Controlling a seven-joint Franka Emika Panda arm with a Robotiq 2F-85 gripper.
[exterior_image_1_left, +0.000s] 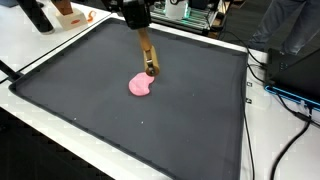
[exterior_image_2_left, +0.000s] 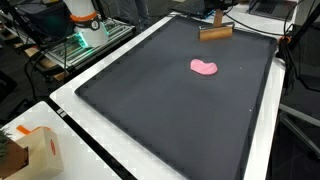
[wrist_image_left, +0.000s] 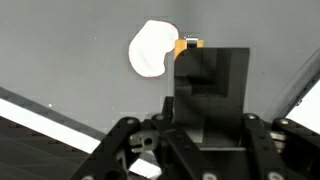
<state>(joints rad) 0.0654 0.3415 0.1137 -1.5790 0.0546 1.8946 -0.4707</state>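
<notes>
End effector (exterior_image_1_left: 138, 24) looks clamped on a brown wooden-handled tool (exterior_image_1_left: 147, 55), whose tip sits near 1 o'clock of the flat pink blob (exterior_image_1_left: 140, 86).

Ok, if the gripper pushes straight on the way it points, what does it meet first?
Probably the dark mat: the wooden tool in the gripper leads, tip beside the pink blob; depth unclear.

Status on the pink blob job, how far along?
Done: the fingers are shut on the wooden tool. In hand: the tool's tip sits beside the pink blob; contact is unclear. Left: the blob lies whole on the dark mat, with no smear around it.
</notes>
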